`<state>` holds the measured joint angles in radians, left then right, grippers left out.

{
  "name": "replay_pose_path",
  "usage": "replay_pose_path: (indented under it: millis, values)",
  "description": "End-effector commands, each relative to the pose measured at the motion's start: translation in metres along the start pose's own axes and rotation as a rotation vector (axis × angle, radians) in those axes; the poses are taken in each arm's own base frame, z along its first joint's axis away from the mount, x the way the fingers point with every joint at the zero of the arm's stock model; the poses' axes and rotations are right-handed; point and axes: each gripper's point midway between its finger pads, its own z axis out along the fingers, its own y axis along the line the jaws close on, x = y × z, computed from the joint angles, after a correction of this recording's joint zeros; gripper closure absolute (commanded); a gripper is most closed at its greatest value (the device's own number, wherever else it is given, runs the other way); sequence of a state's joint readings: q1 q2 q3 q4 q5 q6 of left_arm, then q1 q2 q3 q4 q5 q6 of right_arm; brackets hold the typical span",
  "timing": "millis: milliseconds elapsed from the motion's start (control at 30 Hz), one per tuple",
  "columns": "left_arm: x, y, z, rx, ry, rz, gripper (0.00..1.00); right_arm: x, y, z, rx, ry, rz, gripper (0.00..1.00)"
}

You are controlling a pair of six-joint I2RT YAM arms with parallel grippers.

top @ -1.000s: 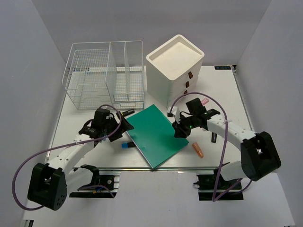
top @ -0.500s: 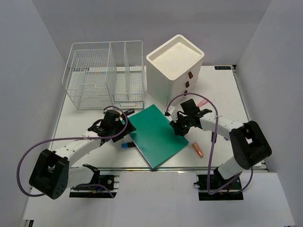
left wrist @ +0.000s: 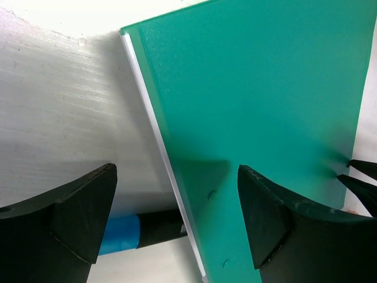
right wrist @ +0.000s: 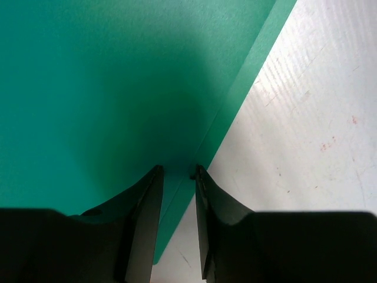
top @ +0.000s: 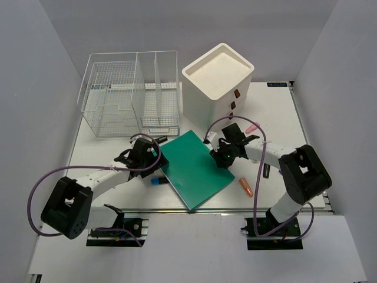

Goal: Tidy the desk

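A green book point(top: 191, 168) lies askew in the middle of the white desk point(top: 277, 112). My left gripper point(top: 154, 158) is open wide at the book's left edge. In the left wrist view the gripper point(left wrist: 175, 177) straddles that edge, one finger over the desk point(left wrist: 70, 106) and one over the green cover point(left wrist: 265, 88). A black marker with a blue cap point(left wrist: 147, 230) runs under the edge. My right gripper point(top: 222, 159) is at the book's right edge. In the right wrist view its jaws point(right wrist: 177, 171) stand narrowly apart over the cover point(right wrist: 106, 76), with nothing clamped.
A wire basket point(top: 129, 94) stands at the back left and a white drawer box point(top: 218, 79) behind the book. An orange marker point(top: 246, 187), a pink pen point(top: 253, 127), a small black item point(top: 266, 171) and a black marker point(top: 159, 140) lie around.
My left gripper has come down at the book's left edge. My right gripper has shifted slightly left and back along the right edge. The book has not moved.
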<state>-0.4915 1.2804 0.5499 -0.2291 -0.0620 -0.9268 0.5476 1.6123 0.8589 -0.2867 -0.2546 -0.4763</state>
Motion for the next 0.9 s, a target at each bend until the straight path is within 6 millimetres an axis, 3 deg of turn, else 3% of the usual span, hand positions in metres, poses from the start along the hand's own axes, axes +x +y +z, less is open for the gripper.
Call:
replay_pose_path:
  millis: [0, 167, 267, 667, 800, 867]
  values:
    - [-0.011, -0.011, 0.001, 0.028, -0.042, -0.011, 0.08, 0.006, 0.0, 0.009, 0.0, 0.048, 0.015, 0.66]
    - [-0.007, -0.016, 0.005, 0.046, -0.03, -0.011, 0.1, 0.019, 0.002, 0.017, -0.021, 0.103, 0.035, 0.66]
    - [-0.005, -0.019, 0.009, 0.065, -0.02, -0.016, 0.17, 0.025, 0.005, 0.02, -0.036, 0.129, 0.045, 0.66]
    - [0.0, -0.027, 0.02, 0.135, -0.02, -0.08, 0.29, 0.038, 0.012, 0.028, -0.068, 0.184, 0.058, 0.66]
    - [0.0, -0.026, 0.019, 0.152, -0.039, -0.098, 0.27, 0.046, 0.015, 0.032, -0.076, 0.216, 0.06, 0.66]
    - [0.001, -0.024, 0.018, 0.164, -0.052, -0.113, 0.21, 0.05, 0.017, 0.034, -0.078, 0.235, 0.057, 0.67]
